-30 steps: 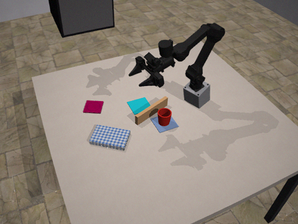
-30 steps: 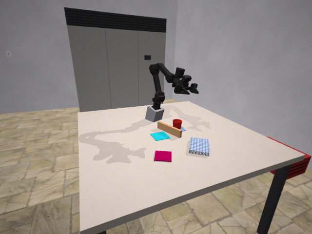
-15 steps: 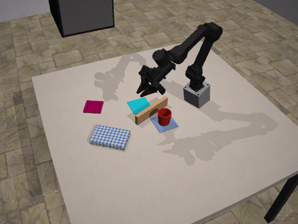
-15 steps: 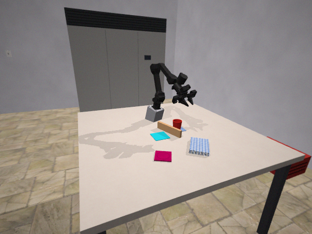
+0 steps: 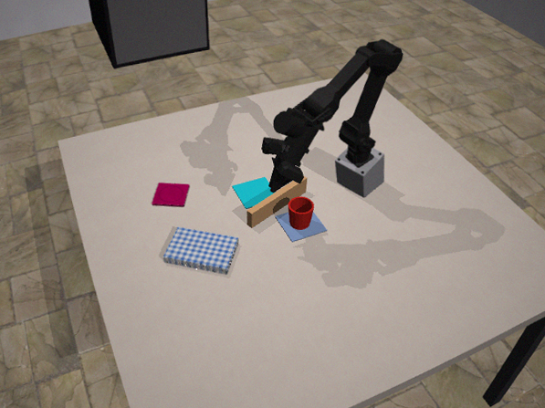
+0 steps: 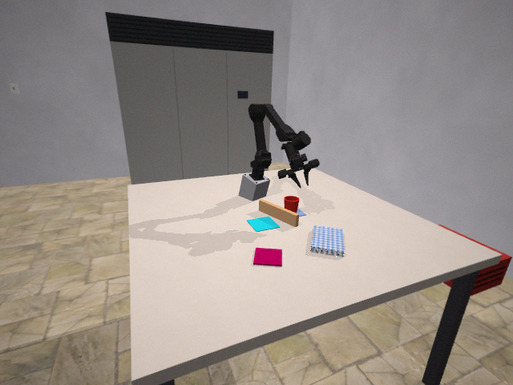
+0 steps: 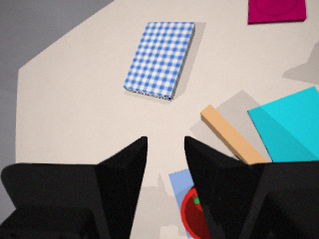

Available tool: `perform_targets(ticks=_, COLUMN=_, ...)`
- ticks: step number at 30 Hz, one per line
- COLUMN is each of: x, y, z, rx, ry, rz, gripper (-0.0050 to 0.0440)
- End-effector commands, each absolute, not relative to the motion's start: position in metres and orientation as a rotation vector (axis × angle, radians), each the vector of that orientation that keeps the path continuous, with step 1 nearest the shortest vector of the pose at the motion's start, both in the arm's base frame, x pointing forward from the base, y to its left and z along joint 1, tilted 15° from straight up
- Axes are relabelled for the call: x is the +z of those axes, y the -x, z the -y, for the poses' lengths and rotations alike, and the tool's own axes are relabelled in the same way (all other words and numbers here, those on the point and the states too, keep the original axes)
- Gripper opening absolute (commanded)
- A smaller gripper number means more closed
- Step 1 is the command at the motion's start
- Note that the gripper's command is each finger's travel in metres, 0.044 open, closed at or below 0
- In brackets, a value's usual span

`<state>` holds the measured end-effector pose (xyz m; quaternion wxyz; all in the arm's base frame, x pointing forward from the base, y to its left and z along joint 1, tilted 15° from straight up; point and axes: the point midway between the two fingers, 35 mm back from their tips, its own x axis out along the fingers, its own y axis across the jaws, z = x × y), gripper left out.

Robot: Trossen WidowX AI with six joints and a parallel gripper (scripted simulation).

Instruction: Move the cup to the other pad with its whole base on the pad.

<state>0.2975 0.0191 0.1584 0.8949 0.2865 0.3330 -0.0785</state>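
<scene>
The red cup [image 5: 301, 212] stands upright on a light blue pad [image 5: 302, 227]. It also shows in the exterior view [image 6: 291, 203]. In the wrist view the cup [image 7: 195, 220] is at the bottom edge, partly hidden by a finger, with a green marble [image 7: 196, 200] inside. A cyan pad [image 5: 253, 191] lies on the other side of a low wooden arch wall [image 5: 276, 202]. My gripper [image 6: 301, 180] hovers above the table close to the cup and touches nothing. Its fingers stand narrowly apart with nothing between them.
A magenta pad [image 5: 170, 194] lies to the left. A blue checkered block [image 5: 201, 249] lies in front of it. The arm's grey base [image 5: 359, 171] stands behind the cup. The wooden wall [image 7: 231, 134] separates the blue and cyan pads.
</scene>
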Motion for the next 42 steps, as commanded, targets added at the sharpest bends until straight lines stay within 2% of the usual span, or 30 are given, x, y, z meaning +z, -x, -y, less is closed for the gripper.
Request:
perform_targets(ticks=1, x=0.140, y=-0.287, z=-0.023, rx=-0.218, ry=-0.675, rz=-0.785, gripper=0.0148)
perform_targets(ticks=25, x=0.073, y=-0.212, z=-0.027, rx=-0.723, ry=-1.040, rz=-1.170, gripper=0.0148)
perform_targets(ticks=42, x=0.063, y=-0.214, z=-0.028, rx=-0.756, ry=-1.068, rz=-1.171, gripper=0.0148)
